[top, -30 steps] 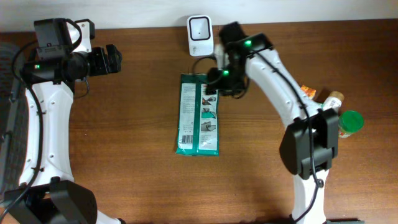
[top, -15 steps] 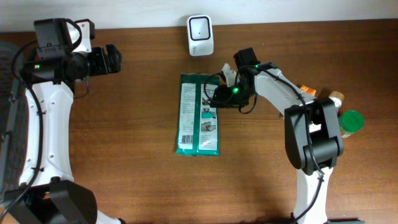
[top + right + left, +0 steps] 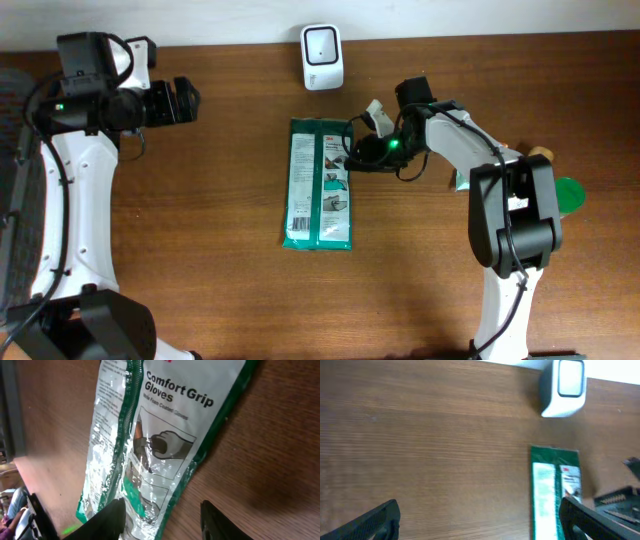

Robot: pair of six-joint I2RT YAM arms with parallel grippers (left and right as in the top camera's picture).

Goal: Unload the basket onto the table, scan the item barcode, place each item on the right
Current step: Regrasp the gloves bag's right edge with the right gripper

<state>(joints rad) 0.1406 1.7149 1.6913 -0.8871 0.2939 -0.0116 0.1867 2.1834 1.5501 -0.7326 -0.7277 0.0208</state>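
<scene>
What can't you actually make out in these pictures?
- Barcode: too small to read on the glove packet in the overhead view; its underside is hidden against the table.
- Overhead: the right gripper sits under its own wrist, so contact with the packet is unclear.
- Overhead: the green-capped container is partly behind the right arm.
- Left wrist: blurred, packet print unreadable, its lower end cut off by the frame edge.
</scene>
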